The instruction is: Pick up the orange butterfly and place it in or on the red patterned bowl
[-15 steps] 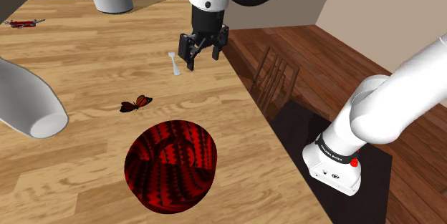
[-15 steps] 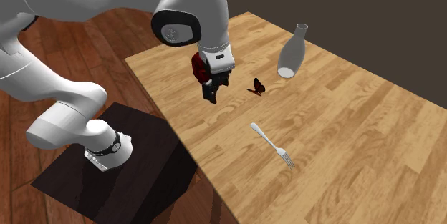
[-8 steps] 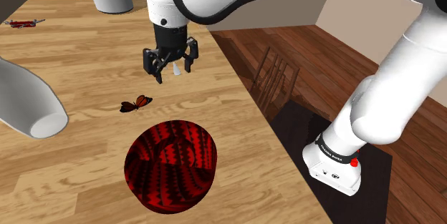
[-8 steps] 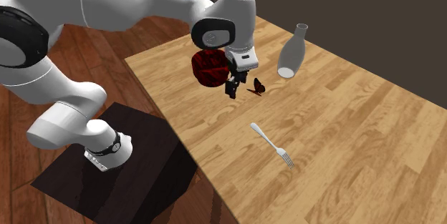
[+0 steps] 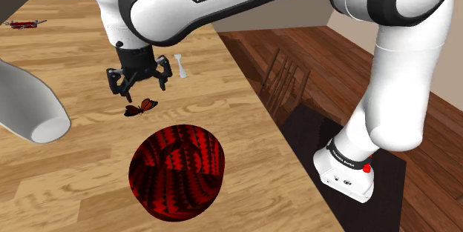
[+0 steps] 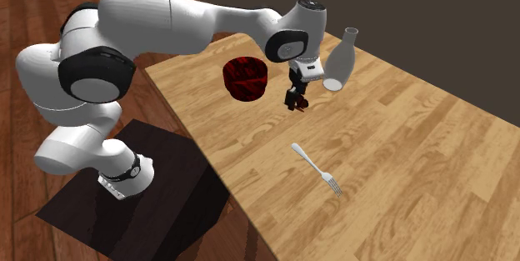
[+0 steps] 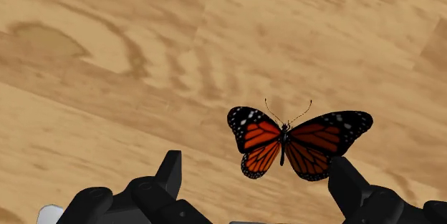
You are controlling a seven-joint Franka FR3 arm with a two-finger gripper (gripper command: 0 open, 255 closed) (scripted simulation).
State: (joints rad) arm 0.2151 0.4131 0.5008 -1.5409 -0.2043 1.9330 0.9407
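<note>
Showed a pale wooden table [image 5: 81,156] over dark plank floor [image 5: 326,52], a chair [image 5: 286,82] beside its long edge, a dark wall [image 6: 417,1] beyond.

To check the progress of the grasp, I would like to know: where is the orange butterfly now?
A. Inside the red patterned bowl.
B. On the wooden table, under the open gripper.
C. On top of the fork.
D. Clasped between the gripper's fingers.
B: the butterfly rests on the table, and the gripper hovers above it with its fingers apart, not clasping it.
</note>
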